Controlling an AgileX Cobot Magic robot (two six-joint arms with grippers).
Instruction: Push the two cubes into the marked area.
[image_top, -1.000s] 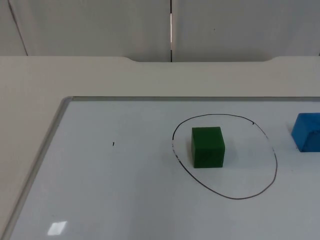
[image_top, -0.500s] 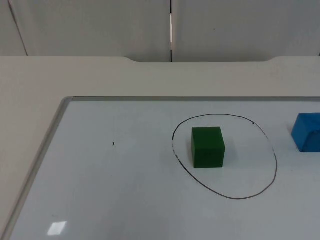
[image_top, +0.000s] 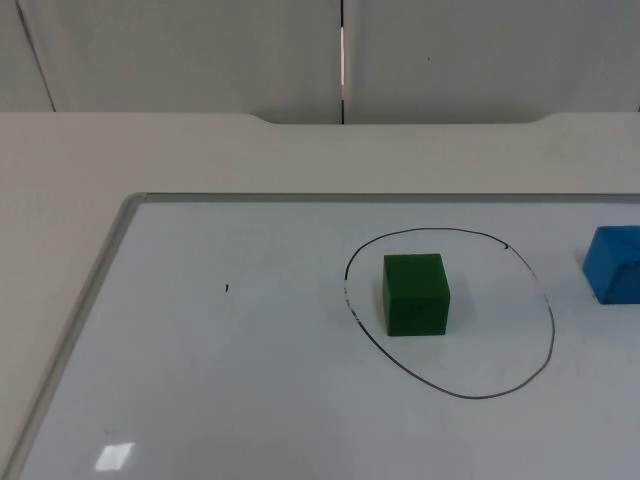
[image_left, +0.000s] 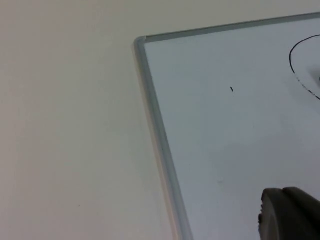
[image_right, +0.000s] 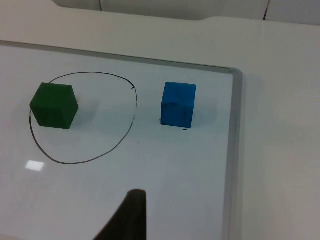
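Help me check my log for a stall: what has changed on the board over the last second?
Nothing visibly changed. The green cube sits inside the drawn circle as before, and the blue cube is outside it at the same spot near the whiteboard's right side. Neither was pushed, taken hold of or let go.

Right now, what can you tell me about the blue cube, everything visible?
The blue cube is a plain, matte, solid-looking block with faint dark scuffs on its front face. It sits flat and upright on the whiteboard, just outside the drawn black outline, between that line and the board's framed edge. Nothing touches it; the green cube lies apart, inside the outline.
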